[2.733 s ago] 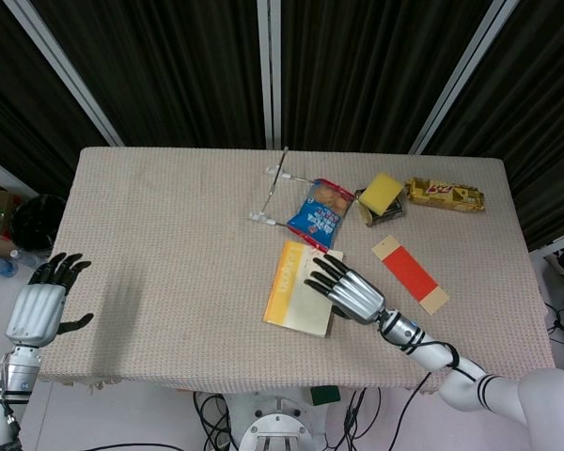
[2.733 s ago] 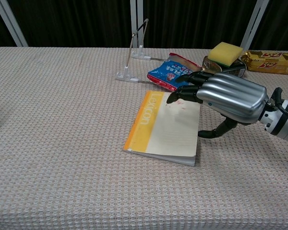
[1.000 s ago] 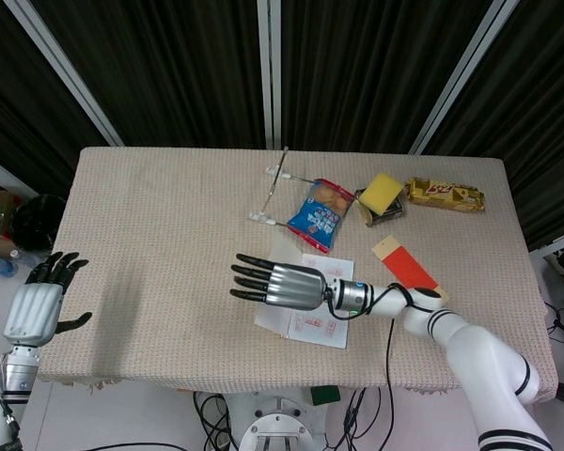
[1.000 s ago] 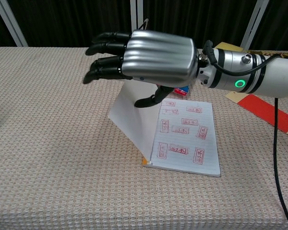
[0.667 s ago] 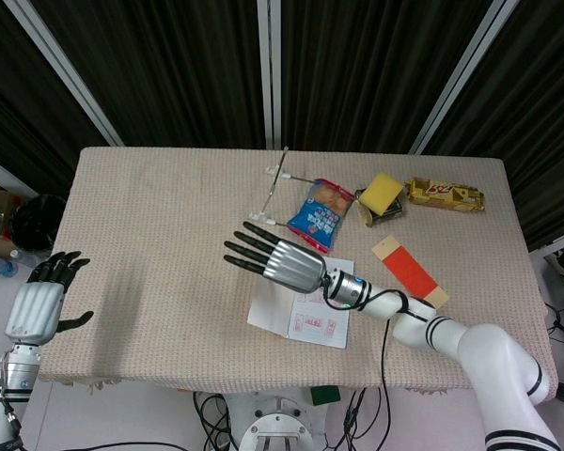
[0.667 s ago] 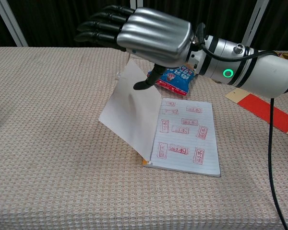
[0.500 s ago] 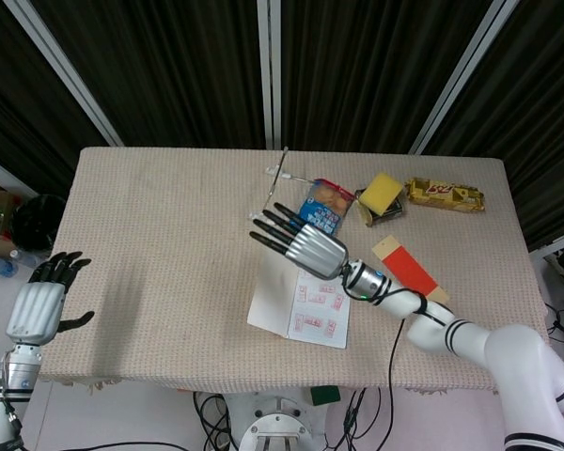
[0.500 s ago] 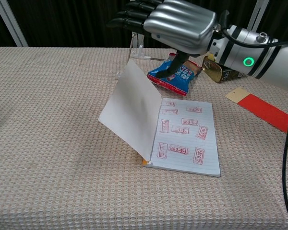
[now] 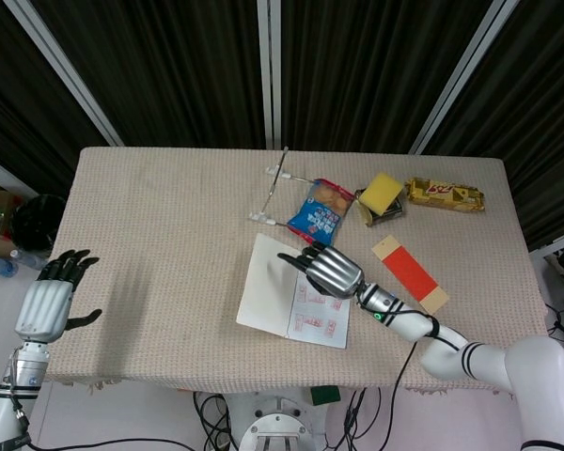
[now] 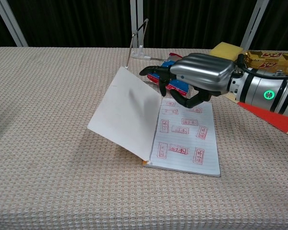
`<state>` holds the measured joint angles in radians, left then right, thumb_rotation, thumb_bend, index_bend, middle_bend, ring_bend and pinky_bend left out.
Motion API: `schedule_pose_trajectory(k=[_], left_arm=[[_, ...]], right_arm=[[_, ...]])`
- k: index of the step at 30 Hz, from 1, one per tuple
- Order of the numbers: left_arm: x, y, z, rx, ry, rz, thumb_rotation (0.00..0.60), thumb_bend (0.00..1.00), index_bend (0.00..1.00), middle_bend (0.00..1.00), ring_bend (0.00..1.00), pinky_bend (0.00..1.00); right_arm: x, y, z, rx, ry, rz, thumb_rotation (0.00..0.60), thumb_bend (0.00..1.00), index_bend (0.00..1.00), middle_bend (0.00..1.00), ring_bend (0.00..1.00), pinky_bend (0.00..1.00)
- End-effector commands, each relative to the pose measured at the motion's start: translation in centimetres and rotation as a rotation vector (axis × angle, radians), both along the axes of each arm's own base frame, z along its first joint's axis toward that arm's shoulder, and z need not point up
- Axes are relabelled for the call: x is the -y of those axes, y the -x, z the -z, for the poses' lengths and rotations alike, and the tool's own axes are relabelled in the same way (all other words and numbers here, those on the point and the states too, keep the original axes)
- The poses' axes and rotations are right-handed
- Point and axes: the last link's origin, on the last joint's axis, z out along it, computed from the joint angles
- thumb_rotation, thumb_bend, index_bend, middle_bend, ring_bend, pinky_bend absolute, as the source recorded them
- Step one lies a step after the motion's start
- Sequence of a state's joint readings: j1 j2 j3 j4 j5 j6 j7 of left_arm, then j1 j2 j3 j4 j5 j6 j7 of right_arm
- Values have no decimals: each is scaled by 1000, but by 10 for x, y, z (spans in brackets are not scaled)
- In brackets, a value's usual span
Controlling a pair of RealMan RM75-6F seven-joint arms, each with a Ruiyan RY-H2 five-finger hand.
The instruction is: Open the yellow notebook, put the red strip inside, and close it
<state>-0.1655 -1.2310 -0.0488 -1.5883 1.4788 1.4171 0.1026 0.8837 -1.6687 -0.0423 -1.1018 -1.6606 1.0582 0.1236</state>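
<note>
While the yellow notebook is seen open at frame centre, the empty, loosely spread right hand is held over it; the red strip lies just right, slanting toward lower right, far from the idle left hand.

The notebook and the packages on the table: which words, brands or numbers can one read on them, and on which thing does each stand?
None reads with certainty.
Open notebook: red stamps, too small to read.
Blue snack bag: print too blurred.
Gold bar wrapper: red lettering, not legible.
Red strip: no text visible.
</note>
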Motion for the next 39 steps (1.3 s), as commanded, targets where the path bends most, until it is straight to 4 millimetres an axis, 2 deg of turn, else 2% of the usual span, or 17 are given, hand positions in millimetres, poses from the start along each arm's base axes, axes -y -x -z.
schedule_pose_trajectory(k=[1,6,10,13,16,20,21,24,27,30,33,39], left_arm=[[0,0,0,-1,0,-4,600,53,188,128,105,202],[2,2,0,0,1,-14,600,53,188,128,105,202],[4,4,1,2,3,-20,600,53,188,128,105,202],[5,6,0,4,1,-25,600,53,188,128,106,202],[7,6,-1,6,-5,-23,600,52,188,128,106,202],[11,8,-2,5,-10,-27,600,53,188,128,106,202],[11,8,-2,7,-13,-29,600,53,188,128,106,202],[10,9,-1,9,-13,-29,600,52,188,128,105,202],[7,6,3,13,-5,-20,600,53,188,128,105,202],[2,2,7,17,4,-2,600,53,188,128,105,202],[0,-1,10,14,12,11,600,53,188,128,105,202],[-2,-2,7,10,8,9,600,53,188,128,106,202]], right_arm=[[-5,-15,16,7,-55,-3,600,758,34,319,223,229],[-7,-26,33,-37,-85,-37,600,755,32,311,216,220],[-7,-26,34,-45,-74,-55,600,746,30,311,216,217],[-5,-21,24,-32,-52,-52,600,722,28,311,216,216],[-1,-11,-2,13,22,-66,600,639,26,315,216,216],[1,25,-46,0,142,-46,600,396,44,324,216,216],[-1,39,-60,-31,176,-42,600,319,55,322,217,216],[-9,75,-88,-161,244,-51,600,174,82,314,215,216],[-17,107,-104,-303,288,-78,600,61,142,298,204,216],[-21,134,-111,-401,306,-65,600,5,162,262,167,205],[-22,154,-110,-431,310,-12,600,0,156,206,108,162],[-16,179,-106,-432,344,89,600,0,81,113,9,81]])
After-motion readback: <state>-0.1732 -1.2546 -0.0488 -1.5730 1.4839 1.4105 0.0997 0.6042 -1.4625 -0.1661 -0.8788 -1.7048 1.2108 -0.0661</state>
